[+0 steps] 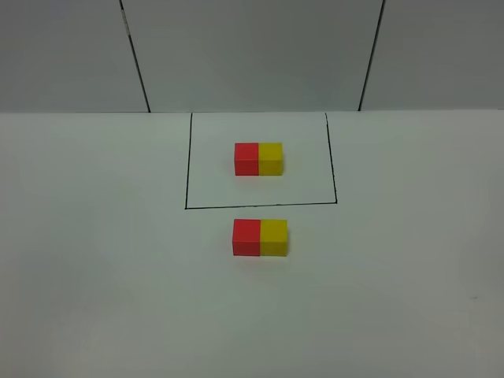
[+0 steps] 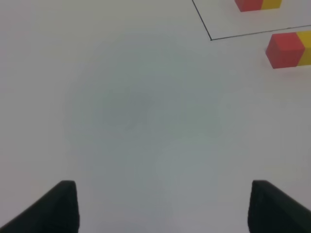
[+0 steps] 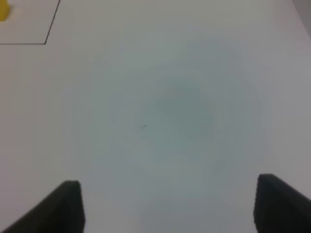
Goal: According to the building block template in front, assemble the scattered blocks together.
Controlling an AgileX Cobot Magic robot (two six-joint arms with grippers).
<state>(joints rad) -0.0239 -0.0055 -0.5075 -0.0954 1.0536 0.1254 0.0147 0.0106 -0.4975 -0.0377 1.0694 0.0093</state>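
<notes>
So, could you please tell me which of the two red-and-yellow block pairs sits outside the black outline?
The nearer pair, lying on the bare table just in front of the black outline. The other pair sits inside that outline, farther back.

From my left wrist camera, the black-framed red and yellow cube pair [image 2: 257, 4] is cut off by the picture's edge; only its lower faces show. The unframed small yellow matte cube [image 2: 306, 47] is also cropped, with a narrow strip visible beside the small red matte cube [image 2: 285, 49]. The thin black outline [image 2: 252, 33] runs out of frame at both ends.

From my right wrist camera, a yellow sliver [image 3: 4, 10] sits at the picture's edge; it is probably the framed pair's yellow cube, but too little shows to confirm.

In both wrist views my left gripper [image 2: 163, 206] and right gripper [image 3: 167, 206] show fingertips only, out of focus.
</notes>
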